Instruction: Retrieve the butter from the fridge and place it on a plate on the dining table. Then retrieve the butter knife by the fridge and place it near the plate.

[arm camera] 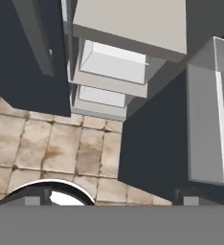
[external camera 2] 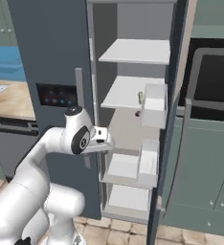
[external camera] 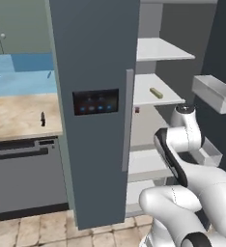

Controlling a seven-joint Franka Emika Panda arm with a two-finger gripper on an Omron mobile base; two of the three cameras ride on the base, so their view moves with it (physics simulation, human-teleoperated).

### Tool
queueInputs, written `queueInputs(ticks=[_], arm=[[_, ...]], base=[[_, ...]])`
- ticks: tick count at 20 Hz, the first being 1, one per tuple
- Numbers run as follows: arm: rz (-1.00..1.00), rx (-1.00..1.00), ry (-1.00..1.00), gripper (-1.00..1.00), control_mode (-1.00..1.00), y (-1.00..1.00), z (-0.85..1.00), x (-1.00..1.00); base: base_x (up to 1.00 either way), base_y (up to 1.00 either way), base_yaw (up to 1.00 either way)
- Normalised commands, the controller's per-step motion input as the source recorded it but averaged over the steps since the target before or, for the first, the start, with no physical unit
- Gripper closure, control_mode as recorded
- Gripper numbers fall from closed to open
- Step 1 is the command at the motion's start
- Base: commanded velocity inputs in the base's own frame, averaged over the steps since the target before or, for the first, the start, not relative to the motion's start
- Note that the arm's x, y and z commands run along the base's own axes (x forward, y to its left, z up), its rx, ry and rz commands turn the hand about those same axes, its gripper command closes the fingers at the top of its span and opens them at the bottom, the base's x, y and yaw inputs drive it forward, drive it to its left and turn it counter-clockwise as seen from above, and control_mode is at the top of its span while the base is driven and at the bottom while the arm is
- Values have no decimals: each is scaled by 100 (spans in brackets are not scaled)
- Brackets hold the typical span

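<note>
Inside fridge (external camera: 95,58), butter (external camera: 156,93) apparently lies shelved.

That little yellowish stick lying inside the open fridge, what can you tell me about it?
It is the butter, a small olive-yellow stick, plain and unwrapped as far as it shows. It lies flat on a white shelf of the fridge, near the front edge, alone, nothing touching it but the shelf. From the right, a door bin partly hides it.
</note>
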Motion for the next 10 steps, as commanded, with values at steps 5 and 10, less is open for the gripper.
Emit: queueInputs(ticks=[5, 10], arm=[[0, 0, 0, -100, 100, 0, 0, 0], [0, 0, 0, -100, 100, 0, 0, 0]], base=[[67, 48, 0], [58, 9, 0]])
